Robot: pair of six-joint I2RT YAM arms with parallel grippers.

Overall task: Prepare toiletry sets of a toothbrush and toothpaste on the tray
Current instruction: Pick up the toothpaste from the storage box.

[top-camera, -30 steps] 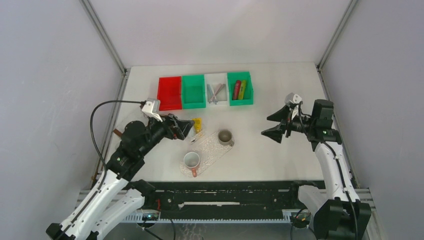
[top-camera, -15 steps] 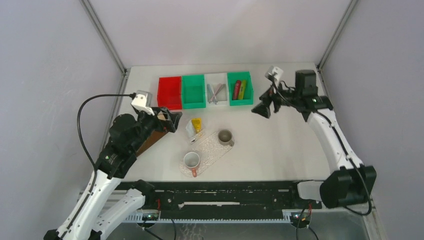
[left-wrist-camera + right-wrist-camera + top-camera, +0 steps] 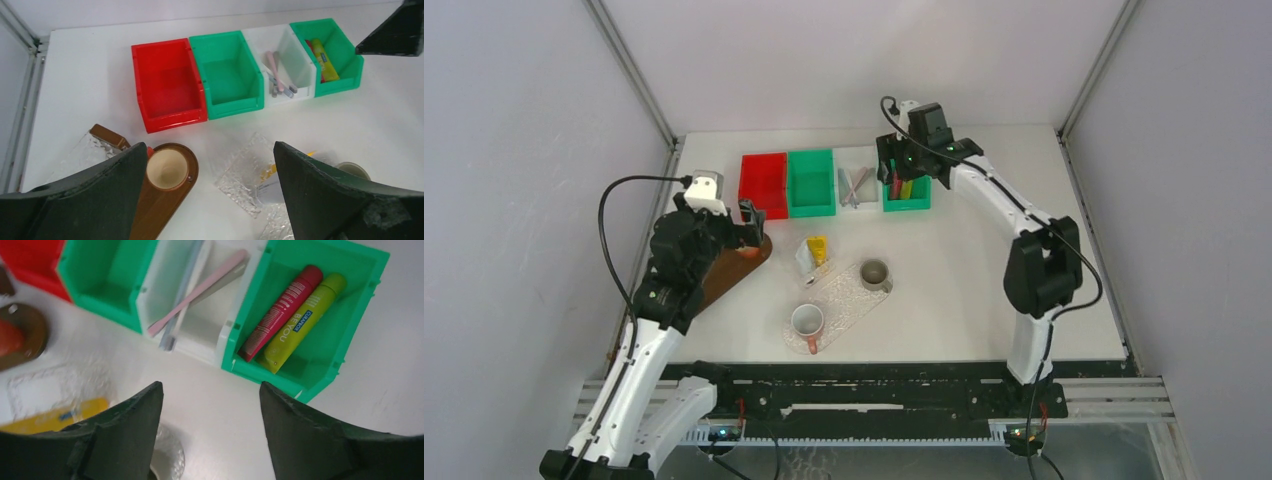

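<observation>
While the right jaws hung over the far row of bins, they stood apart with nothing between them, poised above the left edge of the right-hand green bin [image 3: 350,315]. In that bin lay a red tube [image 3: 280,312] and a yellow-green tube [image 3: 302,322], side by side and touching along their length. Next to it on the left, the white bin [image 3: 210,335] held a pink toothbrush [image 3: 200,290] crossed over a pale grey one [image 3: 169,340]. Further left, the middle green bin [image 3: 811,183] and the red bin [image 3: 763,186] held nothing visible.

The left jaws were spread wide and gripped nothing, hovering over the left of the worktop [image 3: 984,280] above a brown paddle-shaped board [image 3: 160,210] that carried a small cream cup [image 3: 167,167].

Near the middle of the worktop lay a clear textured tray [image 3: 849,300] with a grey-brown cup [image 3: 875,274] at its far end and a white mug [image 3: 807,321] at its near end. A yellow tube [image 3: 818,247] lay at the tray's far-left corner, next to something small and white; whether it rested on the glass or just beside it was hard to tell.
</observation>
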